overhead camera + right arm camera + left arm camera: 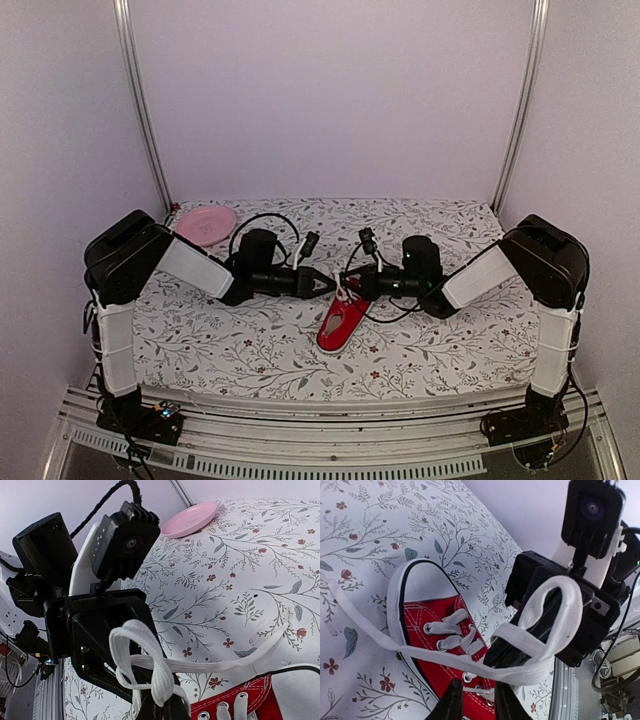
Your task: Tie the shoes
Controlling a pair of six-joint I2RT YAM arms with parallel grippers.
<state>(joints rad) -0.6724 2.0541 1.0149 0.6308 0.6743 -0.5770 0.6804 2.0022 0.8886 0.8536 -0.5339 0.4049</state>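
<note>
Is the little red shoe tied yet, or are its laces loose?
Not tied: the right gripper pinches one white lace loop above the red sneaker, a loose lace strand trails across the tablecloth, and no knot shows.

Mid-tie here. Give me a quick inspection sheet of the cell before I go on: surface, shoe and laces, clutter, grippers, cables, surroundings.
Surface: floral cloth over the table, lying flat.
Job's things: red shoe on the cloth between the grippers; white laces threaded, no finished bow seen; one end trails on the cloth.
Clutter: pink plate, far left corner.
Grippers: right gripper shut on a lace loop; left gripper jaws slightly apart, grip unclear.
Cables: black cables arch over both wrists; one sags close to the shoe.
Surroundings: pale walls, metal posts; equipment and cables beyond the table edge.
</note>
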